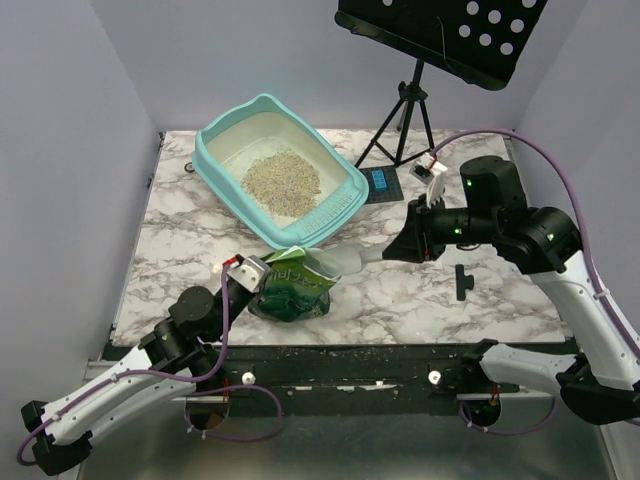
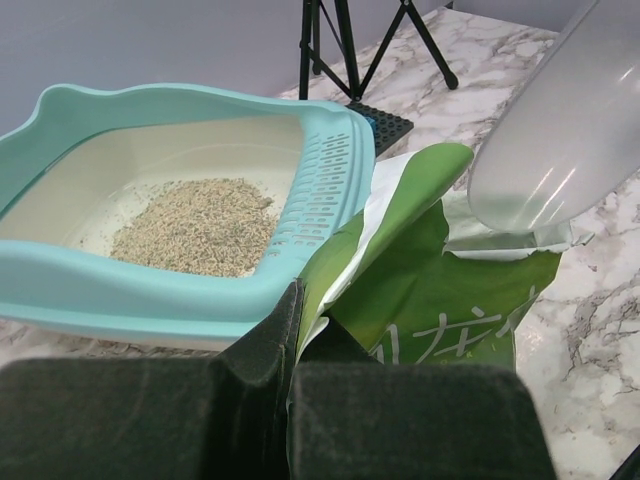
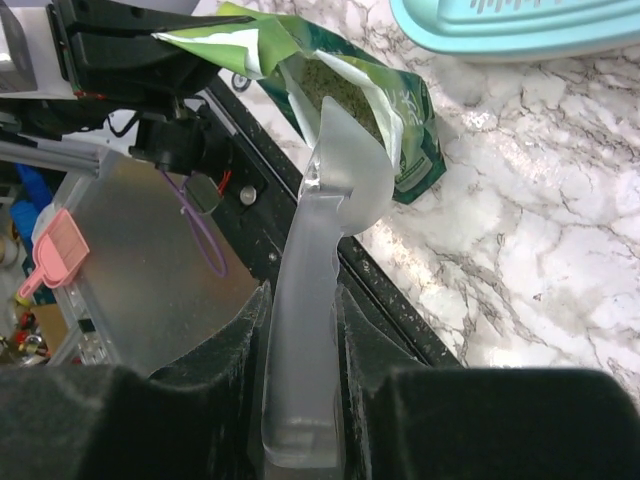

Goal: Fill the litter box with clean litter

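Note:
The light-teal litter box (image 1: 222,178) sits at the back left of the table with a pile of beige clean litter (image 1: 282,181) inside; both show in the left wrist view, box (image 2: 130,290), litter (image 2: 195,225). A green foil bag (image 1: 293,288) stands just in front of the box's slotted edge. My left gripper (image 1: 255,273) is shut on the bag's rim (image 2: 330,270). My right gripper (image 1: 412,243) is shut on the handle of a translucent white scoop (image 3: 305,300), whose bowl (image 1: 345,262) rests at the bag's open mouth (image 3: 335,95).
A black tripod (image 1: 403,120) with a perforated black stand top (image 1: 455,30) stands at the back right. A small blue-and-black device (image 1: 384,183) lies beside the box. A black T-shaped part (image 1: 462,281) lies at the right front. Litter crumbs dot the front rail.

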{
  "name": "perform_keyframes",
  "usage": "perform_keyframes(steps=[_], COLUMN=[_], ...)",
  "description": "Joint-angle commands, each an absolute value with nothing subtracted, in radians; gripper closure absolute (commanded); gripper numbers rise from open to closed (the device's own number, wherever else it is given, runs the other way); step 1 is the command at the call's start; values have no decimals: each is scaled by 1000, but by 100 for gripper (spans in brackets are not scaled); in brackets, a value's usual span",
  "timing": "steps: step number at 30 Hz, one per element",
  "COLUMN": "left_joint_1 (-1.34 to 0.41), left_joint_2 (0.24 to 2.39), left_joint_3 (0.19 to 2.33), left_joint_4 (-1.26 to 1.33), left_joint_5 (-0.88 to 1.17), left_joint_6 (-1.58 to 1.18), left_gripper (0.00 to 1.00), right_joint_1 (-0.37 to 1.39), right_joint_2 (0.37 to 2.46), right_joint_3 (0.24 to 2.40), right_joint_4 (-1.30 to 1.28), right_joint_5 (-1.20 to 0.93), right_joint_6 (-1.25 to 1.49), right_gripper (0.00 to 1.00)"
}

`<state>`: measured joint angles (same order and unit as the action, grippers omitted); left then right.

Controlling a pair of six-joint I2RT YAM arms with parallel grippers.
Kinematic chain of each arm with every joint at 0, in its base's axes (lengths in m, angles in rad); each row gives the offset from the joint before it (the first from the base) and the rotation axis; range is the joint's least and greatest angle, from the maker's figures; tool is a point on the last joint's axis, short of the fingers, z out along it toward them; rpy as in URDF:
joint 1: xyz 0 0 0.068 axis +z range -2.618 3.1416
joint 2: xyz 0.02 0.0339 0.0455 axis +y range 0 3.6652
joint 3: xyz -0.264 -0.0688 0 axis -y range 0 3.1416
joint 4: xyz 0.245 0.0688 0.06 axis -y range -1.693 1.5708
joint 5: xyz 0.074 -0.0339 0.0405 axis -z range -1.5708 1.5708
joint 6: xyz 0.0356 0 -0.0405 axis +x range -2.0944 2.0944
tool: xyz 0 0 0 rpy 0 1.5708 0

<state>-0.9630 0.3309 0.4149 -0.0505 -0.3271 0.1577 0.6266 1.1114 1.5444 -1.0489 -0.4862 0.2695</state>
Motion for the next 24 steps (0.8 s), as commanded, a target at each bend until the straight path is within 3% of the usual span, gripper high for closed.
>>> perform_keyframes(steps=[1,24], left_joint_1=[-960,-960], left_joint_2=[313,318], left_joint_3=[431,436], left_joint_4=[-72,-72], left_joint_5=[-319,-199], left_joint_6=[141,124], left_gripper=[100,100], right_joint_1=[641,756], right_joint_2=[1120,1557], right_joint_3=[1520,1407], right_joint_4=[-1049,-879], right_joint_5=[-522,-578], right_joint_6=[270,365], right_gripper=[99,99])
